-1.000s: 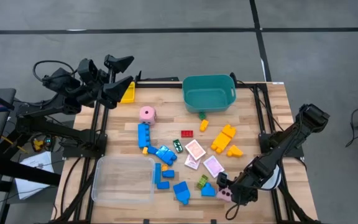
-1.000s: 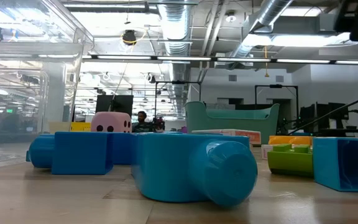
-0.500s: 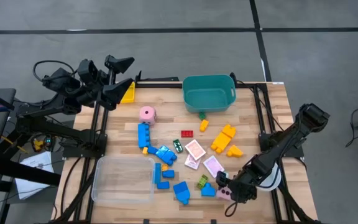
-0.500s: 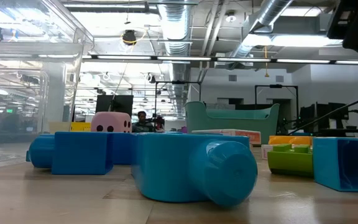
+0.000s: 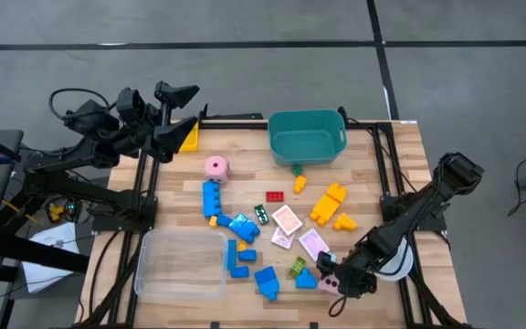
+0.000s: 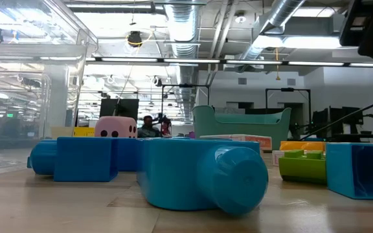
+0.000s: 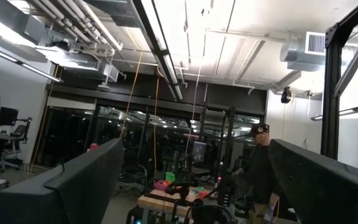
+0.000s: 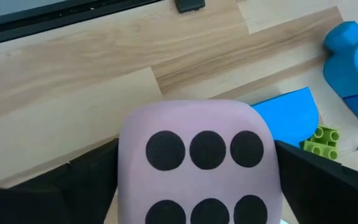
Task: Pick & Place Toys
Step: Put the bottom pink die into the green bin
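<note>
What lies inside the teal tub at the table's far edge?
From above, the teal tub shows only its bare floor, no toys. The low view sees only its outer wall, so the inside is hidden there.

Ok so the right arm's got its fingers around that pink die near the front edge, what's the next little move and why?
Probably lift it straight up a little. The right gripper has the pink die between its fingers, low at the table's front edge, with a blue block and a green block just beside it. Rising first should clear them before heading anywhere.

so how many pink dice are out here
2: one die near the table's far left, left of the tub; the other die between the right end effector's fingers at the near edge.
</note>
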Available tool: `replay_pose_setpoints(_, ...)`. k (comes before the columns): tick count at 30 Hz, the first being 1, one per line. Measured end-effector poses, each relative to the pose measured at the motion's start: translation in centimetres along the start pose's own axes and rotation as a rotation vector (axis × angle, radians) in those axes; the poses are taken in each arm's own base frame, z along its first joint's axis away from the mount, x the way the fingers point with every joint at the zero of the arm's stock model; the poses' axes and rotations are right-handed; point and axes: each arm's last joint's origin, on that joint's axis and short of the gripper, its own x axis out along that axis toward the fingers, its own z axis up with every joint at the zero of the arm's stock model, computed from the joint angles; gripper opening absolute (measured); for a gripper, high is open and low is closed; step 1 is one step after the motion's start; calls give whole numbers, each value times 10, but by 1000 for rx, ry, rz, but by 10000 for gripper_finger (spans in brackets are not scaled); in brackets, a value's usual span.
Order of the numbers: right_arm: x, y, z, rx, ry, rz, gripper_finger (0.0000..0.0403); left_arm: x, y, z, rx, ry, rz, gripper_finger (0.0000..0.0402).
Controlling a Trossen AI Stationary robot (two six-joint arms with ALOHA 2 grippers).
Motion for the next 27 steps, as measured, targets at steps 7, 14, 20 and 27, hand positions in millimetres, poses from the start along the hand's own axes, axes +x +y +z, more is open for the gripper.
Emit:
replay_pose_setpoints(7, -8, -13, 7, -54, 58, -116, 307, 0, 0, 0, 0, 0, 0, 397)
replay_pose_setpoints(14, -36, -45, 20, 34, 121, -201, 300, 0, 0, 2, -14, -17, -3, 397)
replay_pose_setpoints(20, -85, -91, 33, 411, 89, -357, 297, -3, -1, 6, -41, -36, -6, 397)
replay_pose_setpoints(27, -165, -153, -7, 1343, 64, -718, 297, -9, 0, 7, -31, 16, 2, 397)
